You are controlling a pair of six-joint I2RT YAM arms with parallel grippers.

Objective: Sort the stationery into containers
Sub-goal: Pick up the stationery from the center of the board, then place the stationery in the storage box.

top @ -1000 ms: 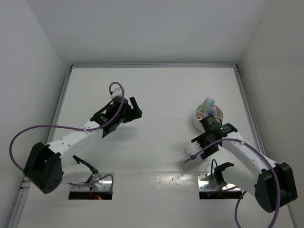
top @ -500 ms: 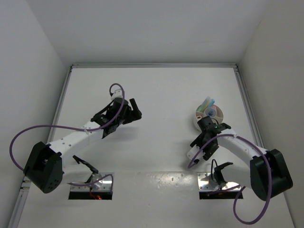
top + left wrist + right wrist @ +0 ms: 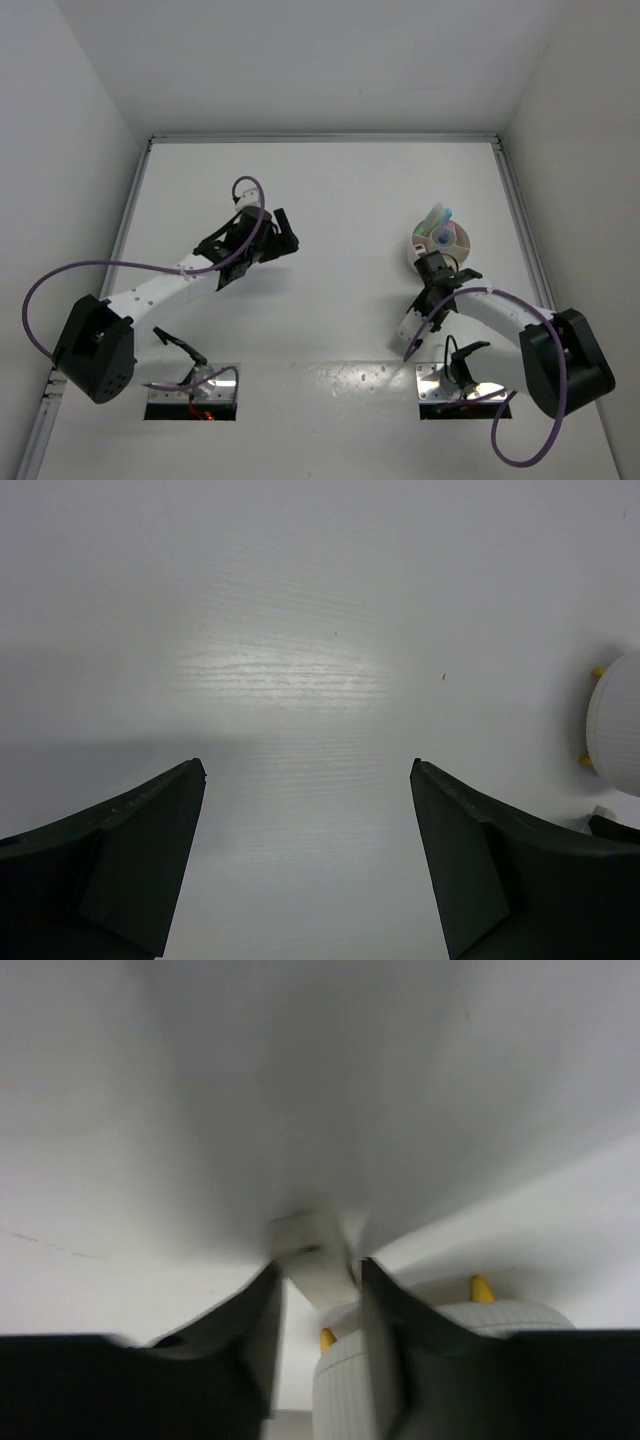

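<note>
**Right arm at the tub with a small block; sorting judged near its end**

The white tub (image 3: 464,240) stands on the right half of the table (image 3: 350,190); pastel sticks (image 3: 437,220) stand in it, leaning out over its far rim; no loose piece shows elsewhere on the table from overhead.

The right gripper (image 3: 318,1272) sits just beside the tub's near edge; its wrist view, though blurred, shows a small pale block (image 3: 305,1248) between the fingertips, both jaws closing on its sides; the jaws do not yet count as clamped on the block. Whether the block rests on the table or is lifted clear cannot be told.

The left gripper (image 3: 305,770) hovers over bare table, well apart from the tub, jaws wide apart and holding nothing.

Judgement: the step in hand is the pick and transfer of the block, likely the last piece. The next move calls for a firm hold, a lift above the rim, then release over a free compartment; which compartment is free cannot be told. The sticks leaning out call for care on the way in.
</note>
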